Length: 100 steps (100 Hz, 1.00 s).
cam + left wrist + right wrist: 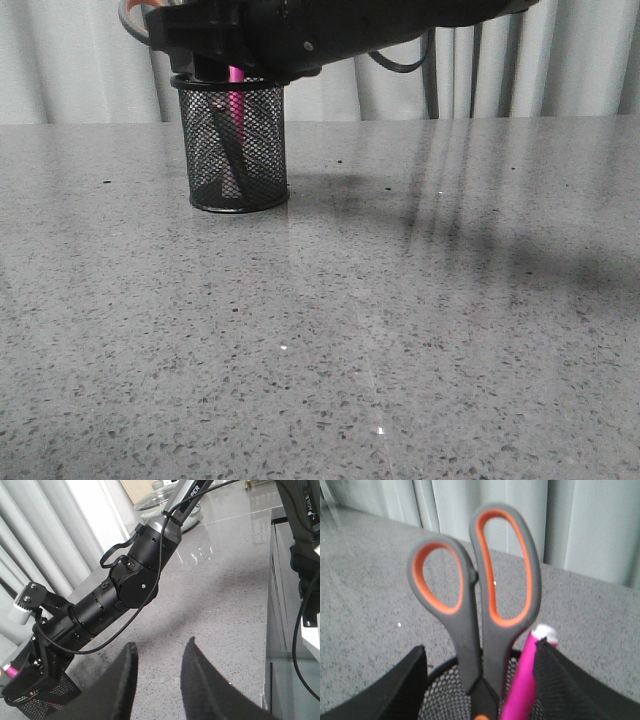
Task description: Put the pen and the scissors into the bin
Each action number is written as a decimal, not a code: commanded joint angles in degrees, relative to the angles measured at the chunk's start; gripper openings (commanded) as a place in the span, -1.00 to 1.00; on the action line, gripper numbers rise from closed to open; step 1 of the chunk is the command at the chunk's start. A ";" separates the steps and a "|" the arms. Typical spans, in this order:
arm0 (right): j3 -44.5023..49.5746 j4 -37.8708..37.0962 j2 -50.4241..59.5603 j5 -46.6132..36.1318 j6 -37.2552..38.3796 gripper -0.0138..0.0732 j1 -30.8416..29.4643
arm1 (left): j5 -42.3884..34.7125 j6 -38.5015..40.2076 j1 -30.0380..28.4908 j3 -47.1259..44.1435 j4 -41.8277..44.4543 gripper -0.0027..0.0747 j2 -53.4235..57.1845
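Observation:
The bin [238,150], a black mesh cup, stands on the grey table at the back left. The pink pen [237,100] and the scissors' dark blades [228,140] stand inside it. In the right wrist view the scissors [467,640] stick up handles-first out of the bin [440,672], with the pen [522,685] leaning against one finger. My right gripper [482,645] is open, its fingers on either side of the scissors above the rim. My left gripper [160,647] is open and empty above bare table, beside the bin [45,700].
My right arm [125,585] reaches across above the bin. A glass-lidded pot [160,500] stands far off on the table. The table's edge [270,605] runs beside a black frame with cables. Curtains hang behind the table.

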State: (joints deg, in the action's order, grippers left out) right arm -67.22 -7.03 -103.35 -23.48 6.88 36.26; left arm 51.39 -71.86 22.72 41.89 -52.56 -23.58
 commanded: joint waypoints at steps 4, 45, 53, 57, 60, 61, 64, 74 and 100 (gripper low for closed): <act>-1.26 -0.15 5.07 -6.60 -0.45 0.28 -0.19 | -4.12 0.91 0.50 1.28 -2.76 -0.45 -0.43; -0.26 -1.96 21.93 16.60 -0.45 -0.84 -0.19 | -29.34 15.22 0.50 -8.63 1.75 -0.72 8.47; 3.28 -4.99 28.02 18.10 -0.45 -0.84 -0.19 | -34.69 17.32 0.50 -12.10 1.75 -0.80 11.70; 6.16 -6.57 30.96 18.10 -0.45 -0.84 -0.19 | -35.97 17.73 0.50 -13.52 1.75 -0.89 13.19; 8.34 -7.44 33.97 18.23 -0.45 -0.84 -0.19 | -36.10 17.73 0.50 -14.30 1.75 -0.93 14.03; 9.48 -7.59 34.58 18.23 -0.45 -0.84 -0.19 | -36.10 17.73 0.50 -14.48 1.75 -0.95 14.22; 11.81 -8.31 37.11 18.77 -0.45 -0.84 -0.19 | -36.10 17.73 0.50 -15.17 1.75 -0.98 15.00; 20.55 -10.02 46.97 21.18 -0.45 -0.84 -0.19 | -36.10 18.74 0.50 -17.37 1.51 -0.98 15.91; 39.90 -16.05 72.27 26.95 -0.45 -0.84 -0.19 | -39.08 18.74 0.50 -20.50 -0.63 -0.98 15.91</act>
State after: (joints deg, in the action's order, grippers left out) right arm -30.06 -20.88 -38.44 4.95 6.88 36.26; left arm 16.15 -53.84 22.72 20.65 -51.37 -7.05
